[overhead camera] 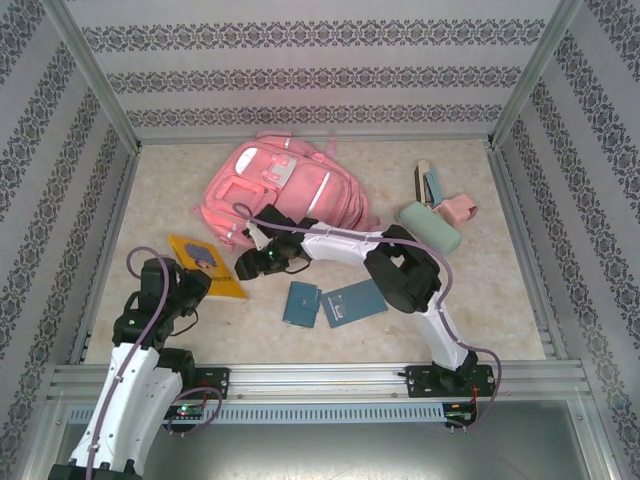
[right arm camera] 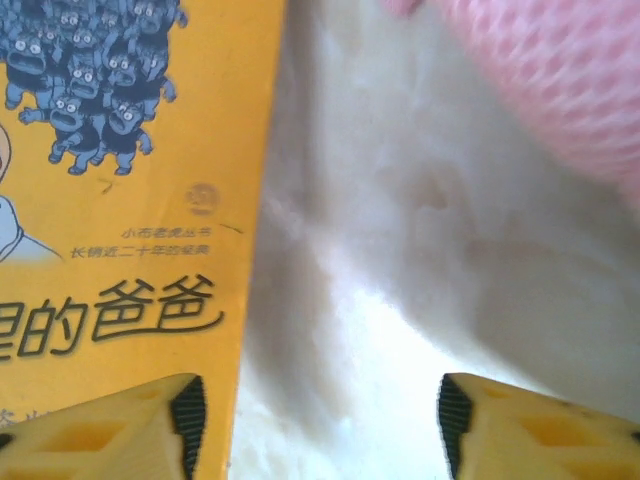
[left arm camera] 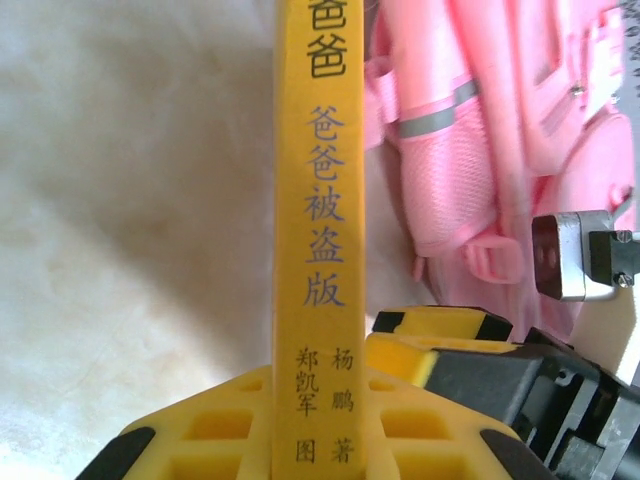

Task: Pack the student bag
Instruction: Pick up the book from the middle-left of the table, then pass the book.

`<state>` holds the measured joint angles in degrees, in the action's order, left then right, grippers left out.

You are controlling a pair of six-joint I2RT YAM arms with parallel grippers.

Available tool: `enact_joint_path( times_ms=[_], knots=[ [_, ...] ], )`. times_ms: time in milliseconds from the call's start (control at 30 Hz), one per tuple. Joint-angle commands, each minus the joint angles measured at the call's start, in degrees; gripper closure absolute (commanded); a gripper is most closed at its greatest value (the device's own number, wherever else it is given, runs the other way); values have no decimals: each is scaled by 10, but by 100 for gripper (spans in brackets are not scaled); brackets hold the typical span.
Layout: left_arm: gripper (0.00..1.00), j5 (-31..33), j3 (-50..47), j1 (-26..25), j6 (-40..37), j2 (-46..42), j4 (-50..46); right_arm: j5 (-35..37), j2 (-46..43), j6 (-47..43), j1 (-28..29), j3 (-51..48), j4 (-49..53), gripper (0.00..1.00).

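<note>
1. The backpack (overhead camera: 285,180) lies flat by the far edge of the surface (overhead camera: 480,300), about midway along it, with its front pockets facing up. I cannot see an open compartment, so I judge that nothing can go in until one is opened.
2. The left tool (left arm camera: 320,400) is closed on a yellow book (left arm camera: 318,250). Its fingers press on both covers, and the spine stands upright between them. Gripped by the thin edge like this, the book could probably slide into a narrow opening.
3. The book sits toward the near left corner of the surface, just short of the backpack's side pocket.
4. The right tool (right arm camera: 315,425) reaches across from the right edge. Its jaws are wide apart and grip nothing. One finger is just beside the book's cover, which suggests it is there to steady the book or pass it over.
5. Two blue booklets (overhead camera: 300,303) lie near the near edge. A green case (overhead camera: 430,227) and a small pink box (overhead camera: 458,209) sit toward the right edge, none of them packed.
</note>
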<state>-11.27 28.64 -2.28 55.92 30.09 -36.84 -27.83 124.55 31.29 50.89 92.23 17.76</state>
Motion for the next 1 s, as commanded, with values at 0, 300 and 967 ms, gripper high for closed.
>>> enact_joint_path(
  times_ms=[0,300,967],
  knots=[
    [100,10,73,-5,-50,7,4,11,-69,30,-20,-15,-27,26],
    [100,-86,173,-5,-50,74,119,65,-169,85,-89,-47,-21,2],
    [100,-263,141,-65,101,281,529,-200,-164,417,-186,-174,-481,21]
  ],
)
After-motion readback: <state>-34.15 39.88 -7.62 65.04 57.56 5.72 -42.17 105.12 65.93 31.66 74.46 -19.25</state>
